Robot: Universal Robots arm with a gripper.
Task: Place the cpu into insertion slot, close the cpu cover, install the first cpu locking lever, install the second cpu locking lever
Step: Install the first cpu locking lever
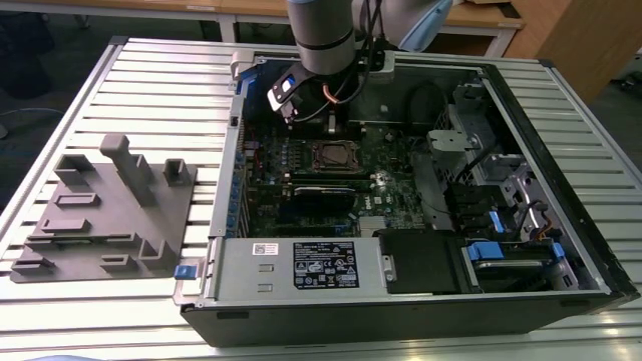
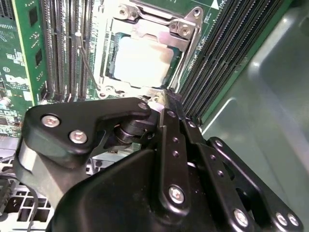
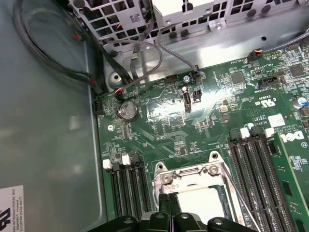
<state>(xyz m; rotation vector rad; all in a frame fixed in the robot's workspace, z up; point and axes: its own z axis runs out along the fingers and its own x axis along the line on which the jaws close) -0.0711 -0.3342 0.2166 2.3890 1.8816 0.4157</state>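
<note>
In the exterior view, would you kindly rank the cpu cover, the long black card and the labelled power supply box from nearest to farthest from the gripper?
1. cpu cover, on the board right under the gripper.
2. long black card, mid-board, beyond the cover.
3. labelled power supply box, along the case's near edge.

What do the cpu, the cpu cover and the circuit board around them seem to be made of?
The cpu: metal top, dull silver-grey, with a soft matte glare. The cpu cover: thin sheet metal, probably steel, bright, glinting at its stamped edges. The circuit board: green coated laminate, likely fibreglass, glossy where light hits.
</note>
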